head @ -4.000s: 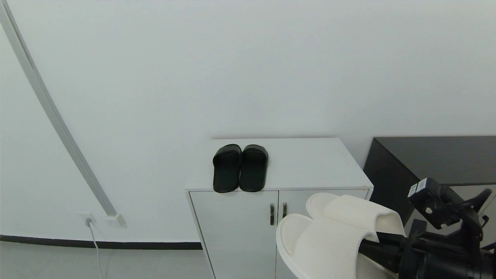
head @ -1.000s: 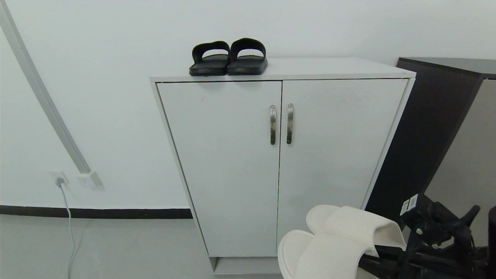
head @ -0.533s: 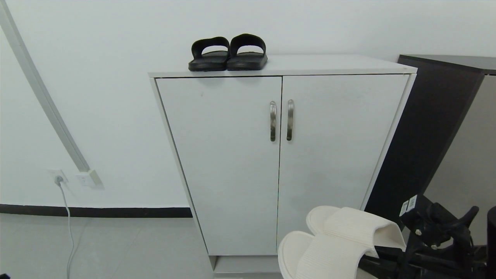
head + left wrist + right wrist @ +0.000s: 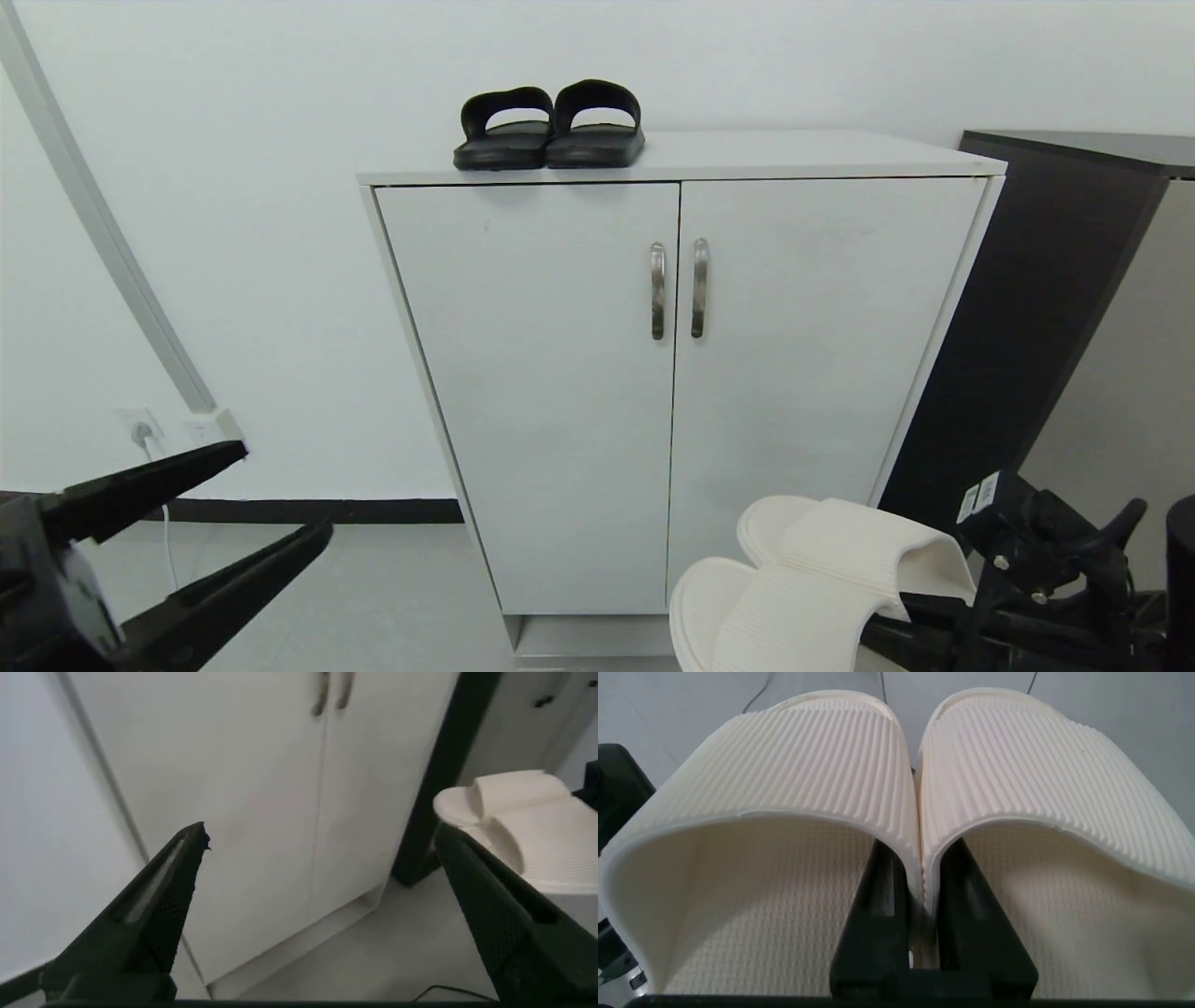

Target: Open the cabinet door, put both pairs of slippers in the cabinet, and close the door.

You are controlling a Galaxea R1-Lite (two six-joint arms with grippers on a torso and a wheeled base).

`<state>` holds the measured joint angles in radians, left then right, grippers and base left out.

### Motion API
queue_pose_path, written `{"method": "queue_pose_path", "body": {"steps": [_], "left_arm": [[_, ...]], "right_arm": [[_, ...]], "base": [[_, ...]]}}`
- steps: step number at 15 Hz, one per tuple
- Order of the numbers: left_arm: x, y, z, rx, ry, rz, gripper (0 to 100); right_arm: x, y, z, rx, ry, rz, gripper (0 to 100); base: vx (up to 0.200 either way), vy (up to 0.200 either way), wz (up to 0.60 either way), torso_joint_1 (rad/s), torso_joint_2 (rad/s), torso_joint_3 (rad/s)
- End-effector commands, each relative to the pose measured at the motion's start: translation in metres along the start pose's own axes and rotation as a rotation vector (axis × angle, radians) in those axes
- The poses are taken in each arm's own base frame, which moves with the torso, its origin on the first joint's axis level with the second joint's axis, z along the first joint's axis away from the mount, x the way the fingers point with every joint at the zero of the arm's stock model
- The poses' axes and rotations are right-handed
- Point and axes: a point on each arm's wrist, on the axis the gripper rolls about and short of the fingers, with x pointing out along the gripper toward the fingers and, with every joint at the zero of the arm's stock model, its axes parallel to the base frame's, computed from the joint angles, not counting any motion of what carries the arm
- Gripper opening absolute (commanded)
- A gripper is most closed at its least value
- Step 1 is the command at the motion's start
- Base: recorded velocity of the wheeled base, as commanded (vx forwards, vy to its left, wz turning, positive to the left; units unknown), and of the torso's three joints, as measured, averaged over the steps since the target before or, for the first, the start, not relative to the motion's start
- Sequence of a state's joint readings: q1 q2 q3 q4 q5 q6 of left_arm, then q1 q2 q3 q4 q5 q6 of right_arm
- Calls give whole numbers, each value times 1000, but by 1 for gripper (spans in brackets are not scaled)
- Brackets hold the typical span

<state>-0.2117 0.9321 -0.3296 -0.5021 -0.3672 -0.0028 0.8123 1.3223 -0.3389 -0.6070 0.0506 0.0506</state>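
**White painted wall** (image 4: 280,187): plain, ahead of both claws, rising behind all the furniture.

**Grey tiled floor** (image 4: 392,579): below the left claw (image 4: 287,489), meeting the wall at a black skirting strip (image 4: 308,511).

**White two-door wooden cabinet** (image 4: 541,420): upright on the floor against the wall, to the right of the left claw and just beyond the right claw (image 4: 920,924). Both doors are closed and flush.

**Tall dark cabinet** (image 4: 1027,327): directly right of the white cabinet, ahead of the right claw. Contact between the two cannot be judged.

**Grey flat conduit** (image 4: 103,243): slants down the wall above the left claw.

**Left claw:** low at the left, with two black tapered fingers spread wide and nothing between them.

**Right claw:** low at the right, with one black finger inside each cream slipper, pinching the adjoining strap walls together.

**Pair of cream ribbed foam slippers** (image 4: 822,579): carried side by side on the right claw, with the rounded sole ends toward the right door.

**Pair of black rubber slide slippers** (image 4: 551,131): on the cabinet top at its front edge over the left door, touching each other, well above both claws.

**Two brushed-metal bar handles** (image 4: 657,290): vertical, flanking the door seam, above and between the claws.

**White wall socket** (image 4: 140,431): just beyond the left claw's upper finger, with a grey cable (image 4: 166,532) hanging from it.
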Motion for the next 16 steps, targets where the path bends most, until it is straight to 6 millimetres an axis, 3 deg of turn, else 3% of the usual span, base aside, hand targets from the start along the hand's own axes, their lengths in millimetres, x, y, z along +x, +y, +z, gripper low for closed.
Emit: {"method": "queue_pose_path", "body": {"steps": [1, 6, 10, 12, 13, 16], "left_arm": [[62, -1, 16, -4, 49, -138, 100], [133, -36, 49, 24, 24, -347, 100], [197, -70, 57, -32, 41, -460, 100], [225, -76, 60, -51, 38, -477, 100], [230, -77, 61, -54, 33, -479, 100], [263, -80, 78, -141, 25, -579, 100]], "right_arm": [[1, 0, 0, 0, 3, 2, 0], [1, 0, 0, -2, 1, 1, 0], [1, 0, -1, -1, 7, 0, 0], [3, 0, -1, -1, 12, -2, 0], [3, 0, -1, -1, 13, 0, 0], [2, 0, -1, -1, 10, -4, 0]], "base": [[0, 0, 0, 0, 0, 0], [0, 0, 0, 0, 0, 0], [0, 0, 0, 0, 0, 0], [0, 0, 0, 0, 0, 0], [0, 0, 0, 0, 0, 0], [0, 0, 0, 0, 0, 0]]}}
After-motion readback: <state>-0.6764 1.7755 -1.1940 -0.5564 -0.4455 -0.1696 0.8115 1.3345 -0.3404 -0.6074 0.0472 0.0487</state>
